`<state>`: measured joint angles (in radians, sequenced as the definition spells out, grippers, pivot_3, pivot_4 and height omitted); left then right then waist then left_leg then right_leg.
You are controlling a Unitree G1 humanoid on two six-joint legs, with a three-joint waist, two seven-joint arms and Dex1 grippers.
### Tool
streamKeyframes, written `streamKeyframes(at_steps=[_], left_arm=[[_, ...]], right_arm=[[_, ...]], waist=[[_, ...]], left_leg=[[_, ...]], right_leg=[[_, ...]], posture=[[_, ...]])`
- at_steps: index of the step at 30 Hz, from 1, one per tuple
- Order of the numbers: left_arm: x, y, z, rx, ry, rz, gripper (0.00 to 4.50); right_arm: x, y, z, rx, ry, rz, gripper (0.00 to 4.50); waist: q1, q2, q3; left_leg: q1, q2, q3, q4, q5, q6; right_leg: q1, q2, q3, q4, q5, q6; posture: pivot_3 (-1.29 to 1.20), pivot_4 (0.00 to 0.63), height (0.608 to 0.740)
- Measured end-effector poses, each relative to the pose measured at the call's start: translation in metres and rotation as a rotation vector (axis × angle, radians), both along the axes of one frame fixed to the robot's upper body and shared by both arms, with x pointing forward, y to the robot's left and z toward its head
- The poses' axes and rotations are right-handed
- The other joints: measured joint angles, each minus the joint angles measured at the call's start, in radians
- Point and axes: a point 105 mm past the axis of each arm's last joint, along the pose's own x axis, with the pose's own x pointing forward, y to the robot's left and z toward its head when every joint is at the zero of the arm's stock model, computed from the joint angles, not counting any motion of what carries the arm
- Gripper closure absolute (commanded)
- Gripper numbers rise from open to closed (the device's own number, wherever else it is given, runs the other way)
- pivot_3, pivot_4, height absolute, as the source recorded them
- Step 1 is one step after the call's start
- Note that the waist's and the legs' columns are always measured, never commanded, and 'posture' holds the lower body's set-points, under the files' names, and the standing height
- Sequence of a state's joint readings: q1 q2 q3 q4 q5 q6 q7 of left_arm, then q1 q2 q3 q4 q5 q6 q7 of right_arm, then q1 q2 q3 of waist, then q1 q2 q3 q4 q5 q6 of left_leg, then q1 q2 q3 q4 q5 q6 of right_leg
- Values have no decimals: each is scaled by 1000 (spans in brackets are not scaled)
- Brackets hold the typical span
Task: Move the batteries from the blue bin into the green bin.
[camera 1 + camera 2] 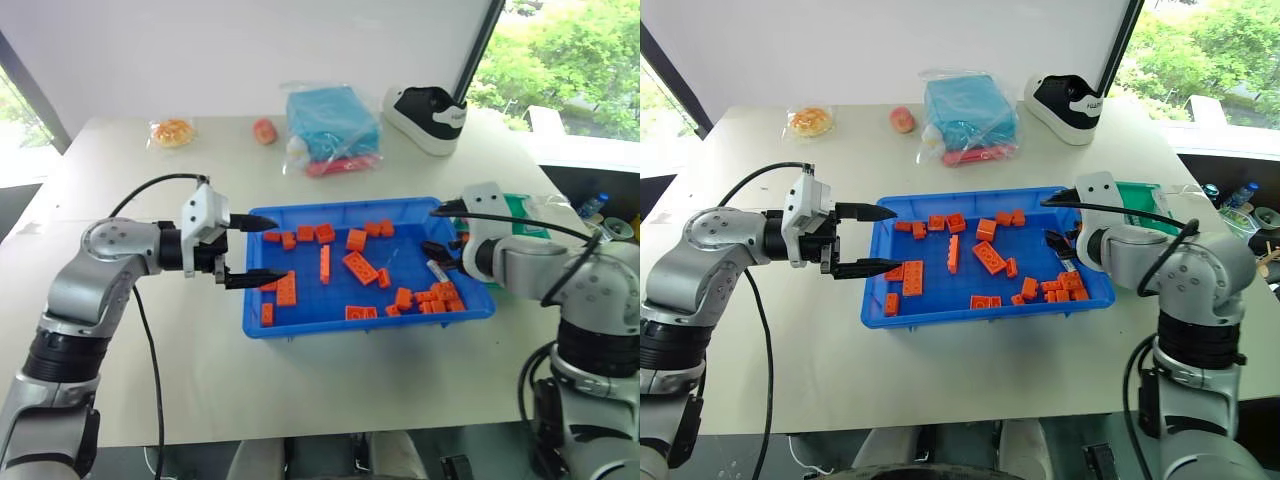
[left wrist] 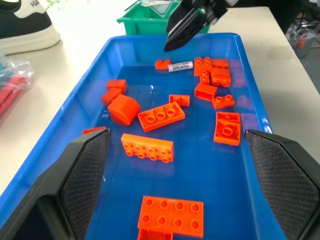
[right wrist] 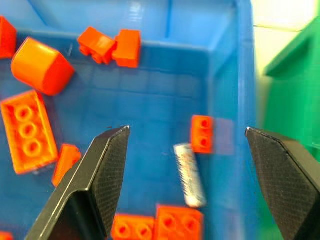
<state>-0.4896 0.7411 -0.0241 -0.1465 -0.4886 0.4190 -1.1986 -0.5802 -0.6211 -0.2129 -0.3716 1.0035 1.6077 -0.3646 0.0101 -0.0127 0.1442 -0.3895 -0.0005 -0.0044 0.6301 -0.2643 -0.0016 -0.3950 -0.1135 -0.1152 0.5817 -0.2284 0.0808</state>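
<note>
One silvery cylindrical battery (image 3: 189,174) with a printed label lies loose on the glossy floor of the blue bin (image 1: 262,325), near its right wall among studded orange toy bricks (image 1: 360,267). The right gripper (image 3: 186,150) hangs above it, its mesh-textured black fingers spread apart and empty. The left gripper (image 1: 250,251) hovers at the bin's left rim, fingers apart, and the dark-green bin (image 2: 145,17) stands just beyond the right wall.

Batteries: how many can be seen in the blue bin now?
1. The battery lies in the blue bin, near the end beside the green bin. Bricks may hide others.
</note>
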Motion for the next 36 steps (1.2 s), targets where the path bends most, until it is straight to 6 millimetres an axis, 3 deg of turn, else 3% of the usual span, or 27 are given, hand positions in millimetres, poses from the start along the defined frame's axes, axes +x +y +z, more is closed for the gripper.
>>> streamKeyframes(at_steps=[2, 8, 14, 20, 28, 36], left_arm=[[0, -2, 0, -4, -4, -5, 0], [1, -2, -1, -11, -7, -4, 0], [0, -4, -3, -19, -2, -6, 0], [1, -4, -3, -19, -3, -6, 0], [-2, -5, -2, -12, -10, -15, 0], [-2, -3, -1, -6, -13, -11, 0]], right_arm=[[-5, -3, -9, -29, 38, 5, 712], [-8, -4, -11, -69, 55, 17, 712], [-8, 12, -25, -84, 109, 74, 712], [-3, 16, -24, -118, 104, 84, 712], [0, 11, -34, -143, 139, 52, 712], [7, 21, -47, -113, 184, 35, 712]], waist=[[0, 0, 0], [2, -2, -1], [3, -1, 0], [3, -1, 0], [4, -1, 0], [1, -1, 0]], left_leg=[[0, 0, 0, 0, 0, 0], [0, 0, 0, 1, 0, 0], [-1, 0, 0, 1, 0, 0], [-1, 0, 0, 0, 0, 0], [-1, 0, 0, 1, 0, 0], [-1, 0, 0, 0, 0, 0]], right_leg=[[-1, 0, 0, 0, 0, 0], [0, 0, 0, 0, 0, 0], [0, 0, 0, -1, 0, -1], [-1, 0, 0, -1, 1, -2], [-1, 0, 0, -1, 1, -1], [-1, 0, 0, -1, 1, -1]], posture=[[0, 150, 725], [0, 150, 725], [0, 150, 725], [0, 150, 725], [0, 150, 725], [0, 150, 725]])
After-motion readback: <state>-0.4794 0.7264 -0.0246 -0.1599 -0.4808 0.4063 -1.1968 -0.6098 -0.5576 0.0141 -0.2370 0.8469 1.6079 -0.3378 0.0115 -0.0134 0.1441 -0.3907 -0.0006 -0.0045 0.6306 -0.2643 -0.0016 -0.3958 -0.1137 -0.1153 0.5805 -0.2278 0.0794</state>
